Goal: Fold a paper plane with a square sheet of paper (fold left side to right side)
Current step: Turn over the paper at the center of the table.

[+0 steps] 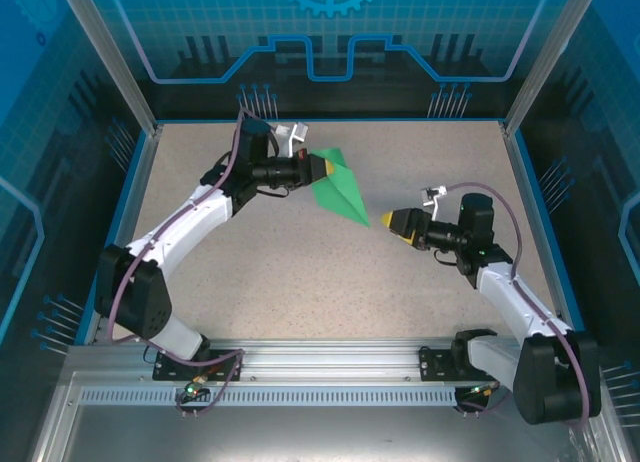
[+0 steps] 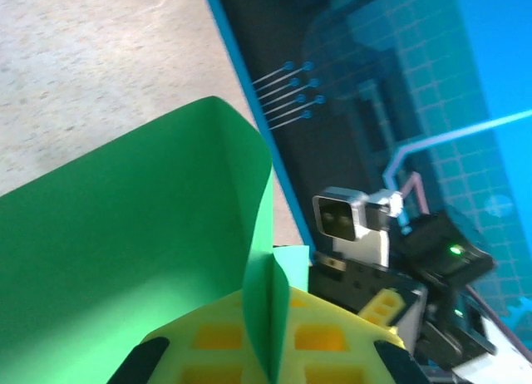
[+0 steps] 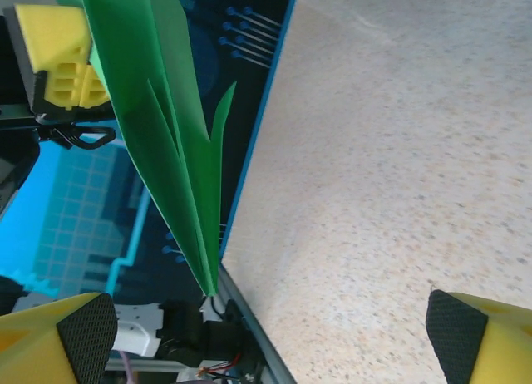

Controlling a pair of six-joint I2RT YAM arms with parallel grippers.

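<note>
The square sheet of paper, bright green, is folded into a slim pointed paper plane (image 1: 341, 187) and hangs above the table. My left gripper (image 1: 323, 167) is shut on its wide end. Up close, the yellow pads (image 2: 208, 342) pinch a creased flap (image 2: 274, 317) while the rest of the paper (image 2: 125, 251) spreads to the left. My right gripper (image 1: 388, 221) stands open just beyond the plane's pointed tip, apart from it. In the right wrist view the plane (image 3: 158, 110) tapers down to its tip (image 3: 208, 288), above and left of the gap between the wide-set fingertips (image 3: 75, 334).
The speckled table (image 1: 300, 272) is bounded by a blue rim (image 1: 135, 197) and aluminium posts with blue panel walls. The right arm's wrist camera (image 2: 353, 226) faces the left gripper at close range.
</note>
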